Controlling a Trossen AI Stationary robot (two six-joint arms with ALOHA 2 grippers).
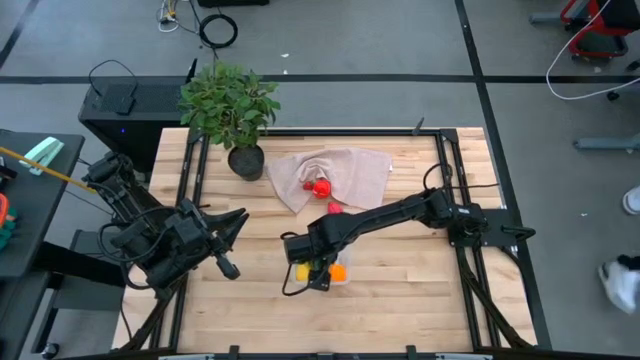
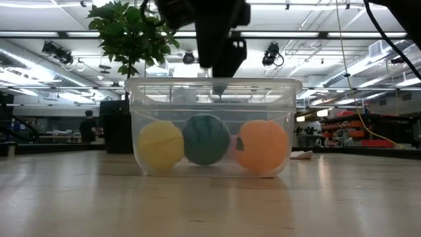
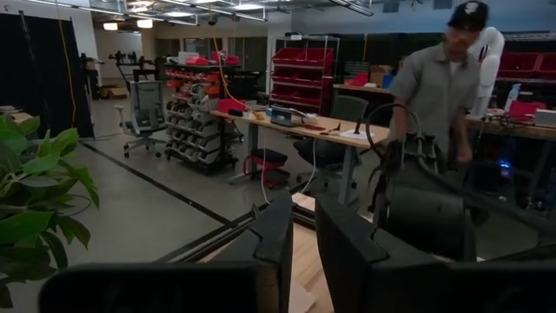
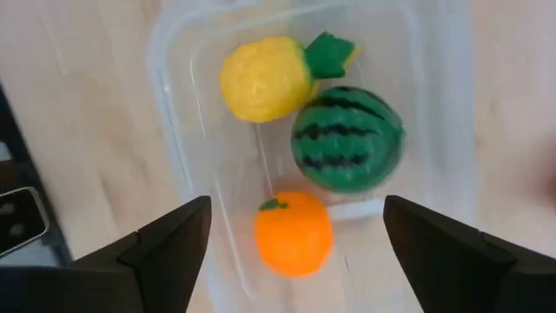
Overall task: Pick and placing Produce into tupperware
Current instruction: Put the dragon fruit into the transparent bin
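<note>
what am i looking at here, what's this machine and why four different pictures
It is a two-armed robot at a wooden table, filmed from overhead, from table level, and from each wrist. The right gripper hangs open, holding nothing, over a clear tupperware containing a yellow piece, a green watermelon and an orange. Three red pieces lie on and by a beige cloth, near a potted plant. The left gripper waits at the left, nearly closed and empty.
</note>
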